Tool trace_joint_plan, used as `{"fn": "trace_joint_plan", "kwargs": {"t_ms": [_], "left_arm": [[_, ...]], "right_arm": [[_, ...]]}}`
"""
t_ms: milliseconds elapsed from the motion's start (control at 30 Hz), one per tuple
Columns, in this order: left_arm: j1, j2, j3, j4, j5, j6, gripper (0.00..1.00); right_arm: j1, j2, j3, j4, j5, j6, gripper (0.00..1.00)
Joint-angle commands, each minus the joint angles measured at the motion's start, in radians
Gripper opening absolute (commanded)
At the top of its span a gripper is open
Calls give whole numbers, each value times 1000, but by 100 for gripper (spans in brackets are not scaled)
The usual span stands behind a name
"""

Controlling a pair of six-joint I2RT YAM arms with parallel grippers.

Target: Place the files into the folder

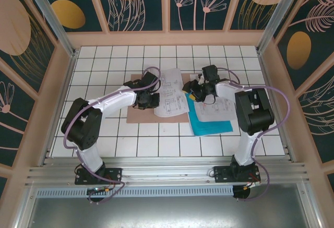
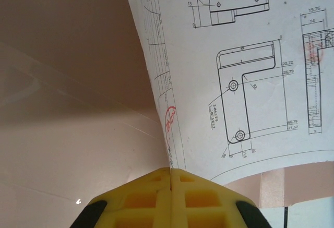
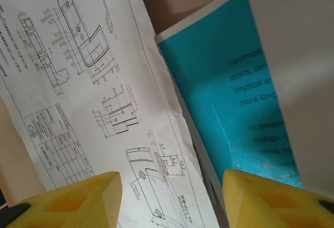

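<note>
Yellow fingers (image 2: 141, 199) of the left gripper (image 2: 171, 178) are pressed together. The edge of a drawing sheet (image 2: 245, 82) runs into their seam, so it is judged to be clamped there. That sheet is bowed up over the pinkish folder (image 2: 68, 82). The right gripper (image 3: 172, 199) is held with its jaws partly open above a white sheet (image 3: 94, 108) with a crumpled edge and the teal sheet (image 3: 224, 76), which meet along one side. In the top view the teal sheet is seen on the worktop (image 1: 120, 61), just beside the folder and not inside it.

Tearing or slipping is the likely risk, since thin paper is held only by its margin. If the sheet is pushed rather than drawn, it could buckle and be creased instead of sliding in. The folder could also be shoved along the smooth surface. When one of the two touching sheets is pinched, the other may be dragged with it.

The worktop is covered in white square tiles with dark joints. It is enclosed by pale wooden frames and dark panels (image 1: 135, 3) painted with flowers and golden ovals.
</note>
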Motion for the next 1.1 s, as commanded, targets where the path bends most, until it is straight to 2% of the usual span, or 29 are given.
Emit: {"fn": "trace_joint_plan", "kwargs": {"t_ms": [0,200,633,800,1067], "left_arm": [[6,23,-12,2,-15,21,0],[6,37,-11,11,-8,19,0],[5,57,-1,7,-14,35,0],[5,55,-2,10,-18,48,0],[6,60,-11,30,-11,91,0]], "right_arm": [[15,33,34,17,-31,5,54],[27,48,44,30,-60,13,54],[43,-10,38,55,-124,42,43],[51,22,43,42,-109,16,40],[67,123,176,-58,-23,-91,39]]}}
